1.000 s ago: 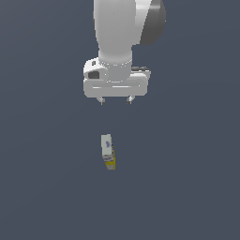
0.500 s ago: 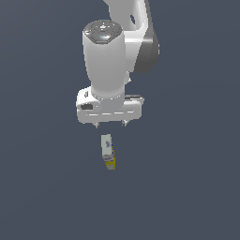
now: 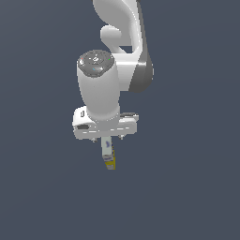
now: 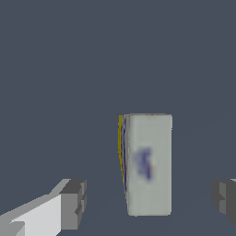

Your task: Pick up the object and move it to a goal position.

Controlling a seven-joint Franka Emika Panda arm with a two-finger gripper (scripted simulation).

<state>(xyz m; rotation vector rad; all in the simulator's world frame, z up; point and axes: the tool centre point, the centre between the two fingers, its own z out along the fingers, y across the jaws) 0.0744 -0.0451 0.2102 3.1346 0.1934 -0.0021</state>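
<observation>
The object (image 3: 109, 155) is a small elongated box with yellow sides and a pale face with bluish print. It lies flat on the dark grey floor. In the exterior view my white gripper (image 3: 108, 138) hangs right above its far end and hides that end. In the wrist view the box (image 4: 148, 164) lies between my two grey fingertips (image 4: 73, 204), about midway. The jaws stand wide open, apart from the box on both sides. The gripper holds nothing.
The plain dark grey floor (image 3: 187, 187) fills both views. No other object, container or edge shows. The white arm (image 3: 122, 56) rises behind the gripper in the exterior view.
The arm has come down and forward toward the box. The gripper, well above and behind it a second ago, now sits over its far end. The box has not moved.
</observation>
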